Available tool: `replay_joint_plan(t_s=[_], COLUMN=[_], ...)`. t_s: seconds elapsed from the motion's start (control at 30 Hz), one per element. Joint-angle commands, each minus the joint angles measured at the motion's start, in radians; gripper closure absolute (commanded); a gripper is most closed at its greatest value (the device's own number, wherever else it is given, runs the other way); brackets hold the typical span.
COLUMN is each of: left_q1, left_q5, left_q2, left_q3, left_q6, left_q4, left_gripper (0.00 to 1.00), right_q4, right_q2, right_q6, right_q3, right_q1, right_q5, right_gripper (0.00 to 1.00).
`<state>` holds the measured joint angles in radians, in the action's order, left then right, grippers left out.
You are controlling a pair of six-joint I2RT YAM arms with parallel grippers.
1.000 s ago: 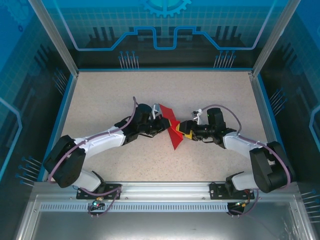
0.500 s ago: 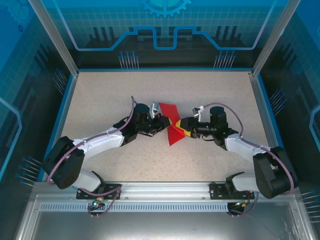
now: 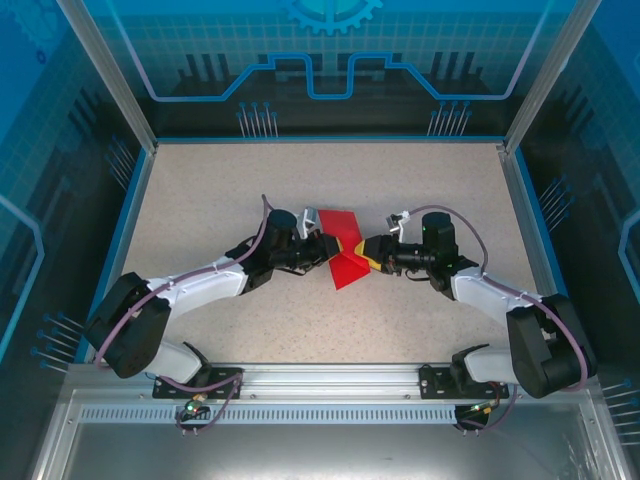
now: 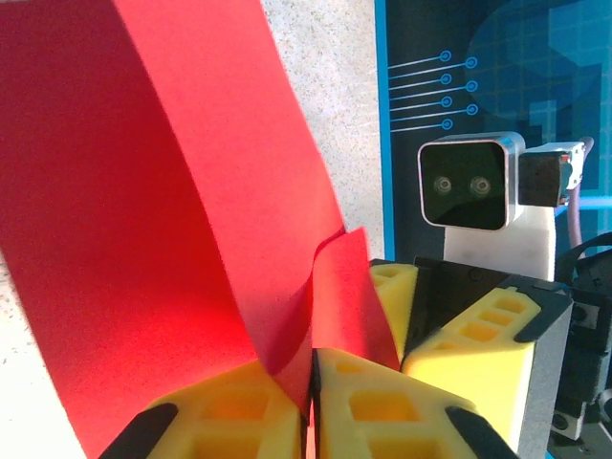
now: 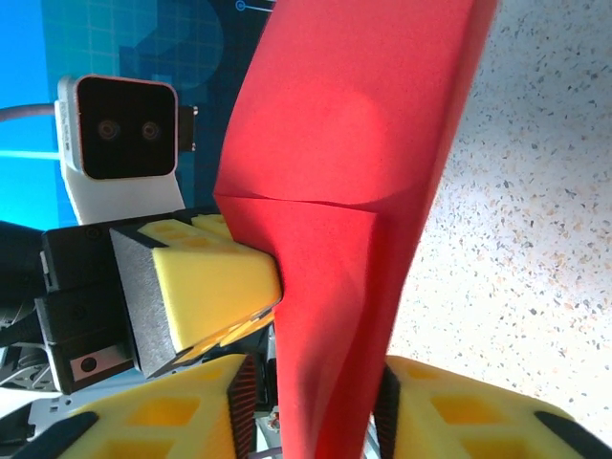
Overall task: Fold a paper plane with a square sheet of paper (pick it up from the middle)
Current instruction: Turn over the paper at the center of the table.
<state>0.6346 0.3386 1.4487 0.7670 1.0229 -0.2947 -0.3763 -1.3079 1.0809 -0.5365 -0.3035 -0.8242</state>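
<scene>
Over the speckled beige tabletop (image 3: 200, 200) of a blue-walled cell, a part-folded sheet of bright red paper (image 3: 345, 262) was held mid-table, pinched tight in the left gripper (image 4: 311, 373) and loosely straddled by the parted jaws of the right gripper (image 5: 320, 382), and a tear could be caused by opposing pulls.

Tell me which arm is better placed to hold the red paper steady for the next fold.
Left, probably. The left pincer is shut on the red paper and pinches the sheet. The right pincer has its jaws on either side of the paper, but a grip is not clear.
</scene>
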Motion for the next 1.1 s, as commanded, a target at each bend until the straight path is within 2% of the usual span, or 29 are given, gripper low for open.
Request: replay_joint_plan(t_s=[0.0,0.37,0.67,0.83,0.97,1.07], left_q1=[-0.01,-0.018,-0.023,-0.027,-0.04,-0.058], left_q5=[0.023,0.031,0.032,0.028,0.004,-0.01], left_q2=[-0.015,-0.015,-0.016,-0.038,-0.071,-0.09], left_q3=[-0.015,-0.024,-0.017,0.02,0.06,0.082], left_q6=[0.009,0.0,-0.02,-0.073,-0.14,-0.177], left_q4=[-0.027,-0.013,0.013,0.09,0.203,0.271], left_gripper=[0.86,0.79,0.67,0.55,0.44,0.4], right_q4=[-0.013,0.026,0.181,0.322,0.545,0.713], right_q2=[0.016,0.02,0.05,0.073,0.103,0.114], right_q6=[-0.001,-0.026,-0.13,-0.242,-0.403,-0.503], right_q3=[0.0,0.0,-0.018,-0.054,-0.122,-0.18], right_q1=[0.018,0.028,0.028,0.029,0.028,0.022], right_q5=[-0.03,-0.02,0.023,0.076,0.201,0.331], right_gripper=[0.65,0.77,0.87,0.9,0.94,0.95])
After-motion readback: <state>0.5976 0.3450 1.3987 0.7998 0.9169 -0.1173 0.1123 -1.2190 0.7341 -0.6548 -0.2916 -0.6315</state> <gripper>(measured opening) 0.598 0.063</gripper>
